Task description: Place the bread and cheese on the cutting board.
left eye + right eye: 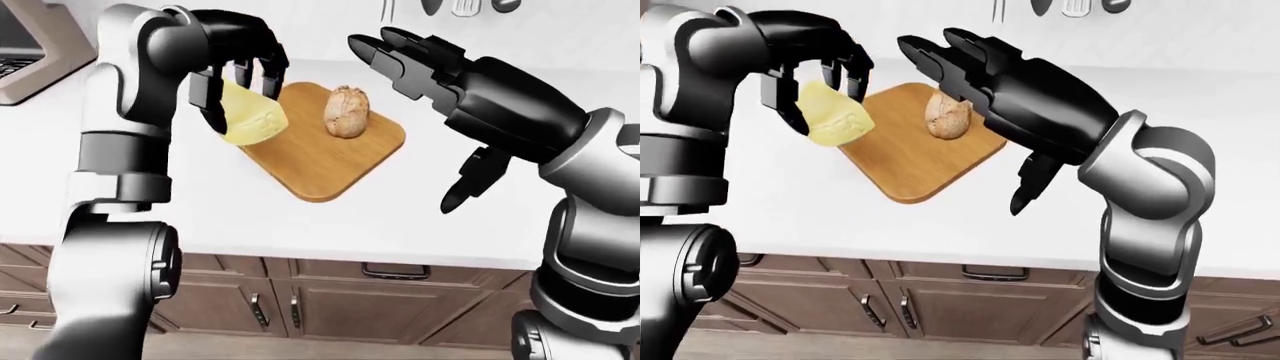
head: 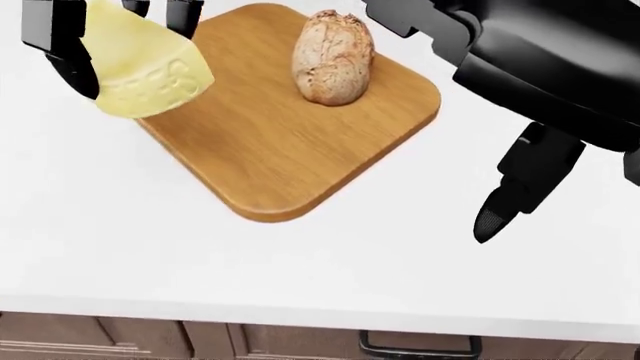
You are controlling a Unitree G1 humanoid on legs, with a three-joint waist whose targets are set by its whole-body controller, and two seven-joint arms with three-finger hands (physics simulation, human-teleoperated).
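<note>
- The robot's black left hand point(image 1: 235, 64) is up in the air, off the white worktop point(image 2: 120, 240).
- Its fingers point(image 2: 55, 49) are closed round a pale yellow wedge of cheese point(image 2: 140, 64) with raised letters on its side.
- The cheese hangs under the hand, tilted, with its fat end pointing down and to the right in the head view.
- The cheese is over the left corner of the brown wooden cutting board point(image 2: 290, 157) with rounded corners. In the eye views it does not look like it touches the board.
- A brown, crusty, egg-shaped loaf of bread point(image 2: 333, 56) stands on the board, near its top corner in the head view.
- The bread is just to the right of the cheese, with a bit of bare board between them.
- The board lies flat on the worktop, turned like a diamond.
- The robot's black right hand point(image 1: 420, 64) is open wide and holds nothing. Its long fingers point(image 1: 385, 49) stick out above the bread, up in the air and apart from it.
- One more black finger point(image 2: 520, 187) points down at the worktop, off the right edge of the board.
- Brown wooden cupboard doors point(image 1: 330, 300) with dark handles run under the worktop's near edge.
</note>
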